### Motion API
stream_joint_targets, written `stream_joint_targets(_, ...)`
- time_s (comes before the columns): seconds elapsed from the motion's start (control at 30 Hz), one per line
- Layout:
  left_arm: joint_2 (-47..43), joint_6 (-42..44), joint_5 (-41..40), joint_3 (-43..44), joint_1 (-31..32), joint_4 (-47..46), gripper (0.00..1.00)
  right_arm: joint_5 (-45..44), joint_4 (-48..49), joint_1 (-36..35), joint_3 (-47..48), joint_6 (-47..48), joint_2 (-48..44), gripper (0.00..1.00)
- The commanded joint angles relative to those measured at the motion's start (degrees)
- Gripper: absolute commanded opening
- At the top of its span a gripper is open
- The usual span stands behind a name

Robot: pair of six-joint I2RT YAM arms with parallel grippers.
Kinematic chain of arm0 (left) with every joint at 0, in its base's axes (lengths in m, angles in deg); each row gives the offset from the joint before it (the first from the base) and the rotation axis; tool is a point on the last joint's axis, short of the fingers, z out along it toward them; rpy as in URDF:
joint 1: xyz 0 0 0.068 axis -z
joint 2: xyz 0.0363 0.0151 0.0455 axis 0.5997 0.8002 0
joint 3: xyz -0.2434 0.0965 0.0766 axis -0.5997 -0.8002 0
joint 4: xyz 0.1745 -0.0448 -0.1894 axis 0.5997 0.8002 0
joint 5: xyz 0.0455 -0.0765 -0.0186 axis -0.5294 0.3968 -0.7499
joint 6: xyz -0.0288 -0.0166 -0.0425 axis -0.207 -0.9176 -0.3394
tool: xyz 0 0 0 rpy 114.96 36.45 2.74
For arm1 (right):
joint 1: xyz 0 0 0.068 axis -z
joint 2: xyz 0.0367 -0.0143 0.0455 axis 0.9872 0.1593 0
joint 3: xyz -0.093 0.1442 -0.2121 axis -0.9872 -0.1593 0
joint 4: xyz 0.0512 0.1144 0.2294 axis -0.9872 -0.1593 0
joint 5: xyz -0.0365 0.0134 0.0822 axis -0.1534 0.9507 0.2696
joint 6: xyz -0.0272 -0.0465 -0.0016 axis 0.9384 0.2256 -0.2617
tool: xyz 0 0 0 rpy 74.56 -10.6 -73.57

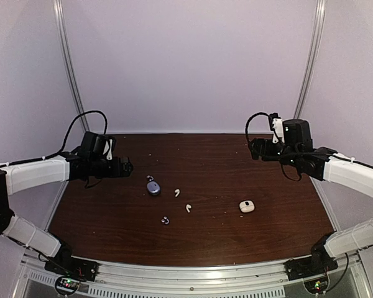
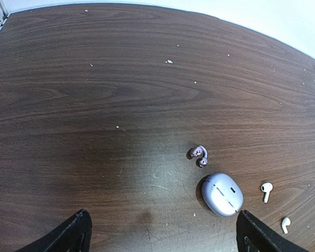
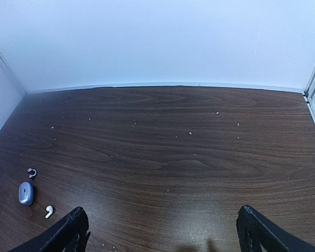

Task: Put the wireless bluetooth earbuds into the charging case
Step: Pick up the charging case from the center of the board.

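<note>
Emptiness in both hands. Spread wide and holding nothing, left hand (image 1: 125,166), hovering just to the left of purple case (image 2: 222,194) and looking down at it. Probably parked so to keep the small pieces in sight before a first reach. Spread wide and empty as well, right hand (image 1: 253,149), well to the right of purple case, raised above bench (image 1: 236,242).

Outward from there: purple case lying shut, as far as visible, with a seam on top. Likely needs opening before anything goes inside. Just behind purple case, near but apart, first purple earbud (image 2: 199,155). In front of purple case, toward the arm bases, second purple earbud (image 1: 165,220). To the right of purple case, first white earbud (image 1: 176,192) close by, then second white earbud (image 1: 188,208) a little farther and nearer to the bases. Well to the right of purple case and closer to right hand, white case (image 1: 247,206); open or shut, cannot tell. No earbud in a case yet. Seems sensible to divide by side: purple set for left hand, white case for right hand.
</note>
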Motion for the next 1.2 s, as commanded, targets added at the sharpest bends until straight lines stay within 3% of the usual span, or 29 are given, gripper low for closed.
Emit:
stream_joint_targets(0.0, -1.85, 0.39, 1.74, -0.5, 0.18, -2.16, 0.98, 1.38, 1.55, 0.26, 0.24, 2.64, -0.39, 1.0)
stream_joint_targets(0.33, -1.13, -1.68, 7.42, -2.78, 6.6, -3.24, 0.96, 9.34, -0.76, 0.19, 1.72, 2.52, 2.11, 1.0)
stream_joint_targets(0.7, 6.83, -8.56, 11.29, -3.75, 11.08, -10.59, 0.79, 13.97, 0.59, 0.24, -0.82, 0.71, 1.52, 1.0)
stream_joint_targets(1.17, 18.38, -12.05, 7.95, 0.13, 11.3, -11.97, 0.62, 14.57, 0.99, 0.24, -0.91, 0.55, 1.53, 1.0)
